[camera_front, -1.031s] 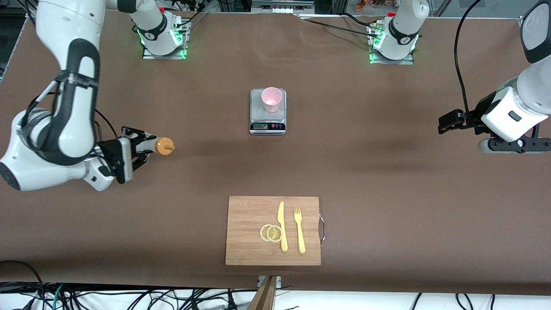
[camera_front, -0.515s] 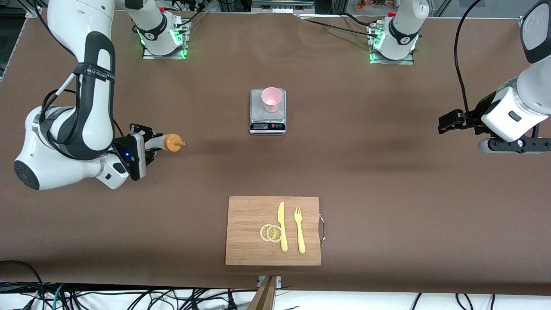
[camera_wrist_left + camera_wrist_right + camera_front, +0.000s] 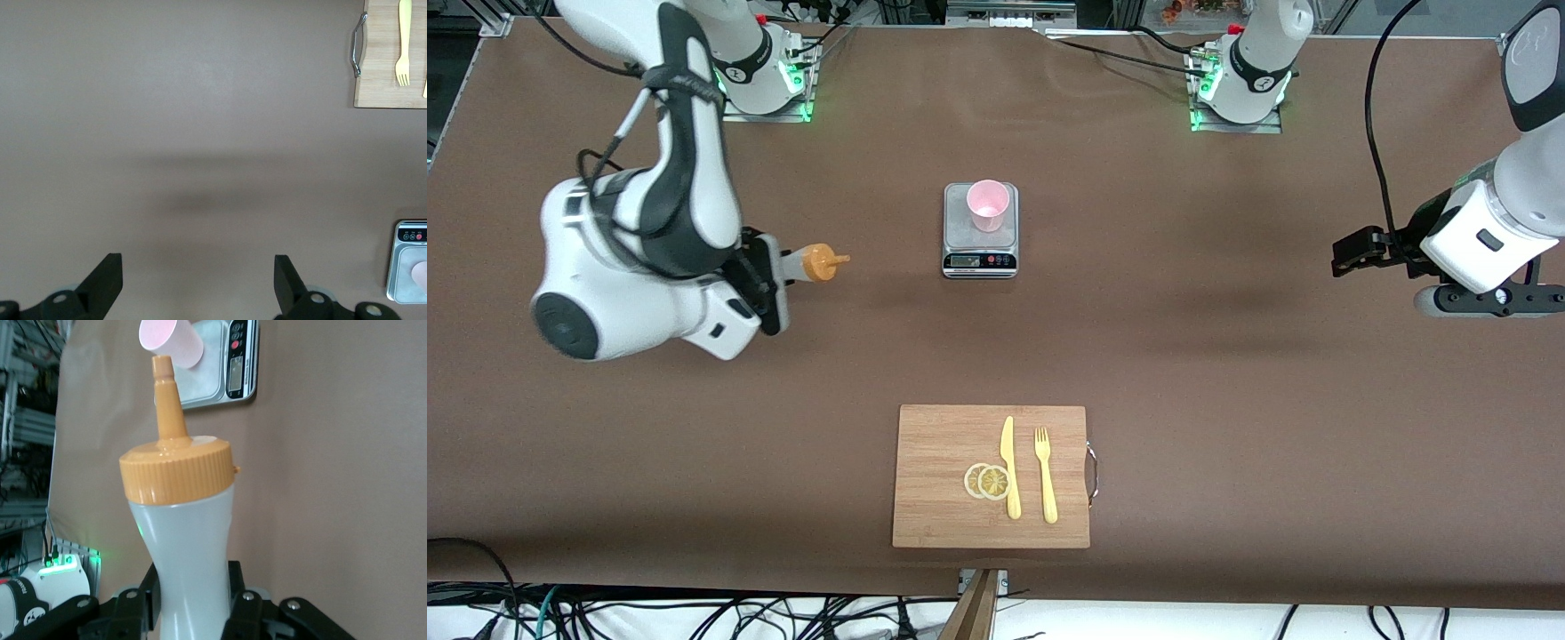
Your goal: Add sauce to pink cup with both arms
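Note:
The pink cup (image 3: 988,204) stands upright on a small grey kitchen scale (image 3: 979,251) in the middle of the table; it also shows in the right wrist view (image 3: 172,341). My right gripper (image 3: 780,269) is shut on the sauce bottle (image 3: 811,264), a whitish squeeze bottle with an orange cap, held up in the air on its side with its nozzle pointing toward the scale. In the right wrist view the bottle (image 3: 183,533) sits between the fingers. My left gripper (image 3: 1352,252) is open and empty, waiting over the left arm's end of the table; it shows as (image 3: 198,283).
A wooden cutting board (image 3: 943,476) lies nearer to the front camera than the scale, with two lemon slices (image 3: 987,481), a yellow knife (image 3: 1009,467) and a yellow fork (image 3: 1045,474) on it. The scale (image 3: 400,267) and the board (image 3: 380,67) also show in the left wrist view.
My right arm has carried the sauce bottle up and toward the scale and the pink cup. The left arm has not moved.

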`<state>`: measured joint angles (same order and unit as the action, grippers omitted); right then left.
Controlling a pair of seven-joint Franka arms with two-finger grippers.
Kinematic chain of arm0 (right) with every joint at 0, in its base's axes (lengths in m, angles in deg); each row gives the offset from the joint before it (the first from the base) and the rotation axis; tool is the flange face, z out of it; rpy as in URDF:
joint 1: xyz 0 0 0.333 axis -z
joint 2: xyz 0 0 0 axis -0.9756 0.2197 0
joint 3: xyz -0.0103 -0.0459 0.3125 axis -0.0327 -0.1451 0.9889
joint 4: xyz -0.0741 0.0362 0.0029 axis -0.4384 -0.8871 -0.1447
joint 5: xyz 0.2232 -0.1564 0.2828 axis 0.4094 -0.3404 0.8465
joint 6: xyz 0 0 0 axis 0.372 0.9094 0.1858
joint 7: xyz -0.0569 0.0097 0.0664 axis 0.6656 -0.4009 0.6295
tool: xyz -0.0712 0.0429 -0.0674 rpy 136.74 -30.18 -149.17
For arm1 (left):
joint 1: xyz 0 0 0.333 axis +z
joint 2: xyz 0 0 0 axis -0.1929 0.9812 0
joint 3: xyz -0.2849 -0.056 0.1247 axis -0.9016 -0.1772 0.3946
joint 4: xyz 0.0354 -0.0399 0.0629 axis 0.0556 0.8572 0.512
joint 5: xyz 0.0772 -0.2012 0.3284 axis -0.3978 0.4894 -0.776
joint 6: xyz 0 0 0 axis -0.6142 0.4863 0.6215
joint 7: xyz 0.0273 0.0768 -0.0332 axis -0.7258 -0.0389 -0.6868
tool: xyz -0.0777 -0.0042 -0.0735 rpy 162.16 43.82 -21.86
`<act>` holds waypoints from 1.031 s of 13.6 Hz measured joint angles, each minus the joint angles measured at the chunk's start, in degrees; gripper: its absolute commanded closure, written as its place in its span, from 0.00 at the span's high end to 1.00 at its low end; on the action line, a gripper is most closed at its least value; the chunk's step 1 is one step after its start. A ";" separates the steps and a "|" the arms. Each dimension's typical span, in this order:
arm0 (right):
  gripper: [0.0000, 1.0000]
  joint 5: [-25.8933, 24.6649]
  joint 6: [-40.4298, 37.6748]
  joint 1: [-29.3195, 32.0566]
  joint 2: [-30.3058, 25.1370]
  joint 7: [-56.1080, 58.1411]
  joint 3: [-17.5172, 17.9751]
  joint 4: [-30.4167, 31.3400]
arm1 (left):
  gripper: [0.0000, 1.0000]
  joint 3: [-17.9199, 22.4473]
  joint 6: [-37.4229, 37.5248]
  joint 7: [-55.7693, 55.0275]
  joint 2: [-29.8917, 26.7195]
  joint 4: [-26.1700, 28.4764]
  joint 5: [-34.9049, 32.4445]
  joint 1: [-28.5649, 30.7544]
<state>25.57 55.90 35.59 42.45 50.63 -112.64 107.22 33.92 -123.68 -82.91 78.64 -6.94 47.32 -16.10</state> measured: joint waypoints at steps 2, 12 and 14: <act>0.00 -5.57 1.91 -0.71 -1.66 -7.14 6.17 0.33 | 1.00 0.00 0.00 0.00 0.01 0.00 0.00 0.00; 0.00 -19.21 5.42 -4.78 -2.73 -28.53 21.79 1.46 | 1.00 0.04 0.02 0.00 0.59 0.00 0.00 0.59; 0.00 -21.61 5.46 -4.86 -2.74 -31.08 23.96 2.26 | 1.00 0.03 0.02 0.00 0.60 0.00 0.00 0.59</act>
<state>3.96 61.35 30.73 39.71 19.55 -88.68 109.47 33.94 -123.66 -82.91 79.24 -6.94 47.32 -15.51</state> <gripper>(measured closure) 0.581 0.000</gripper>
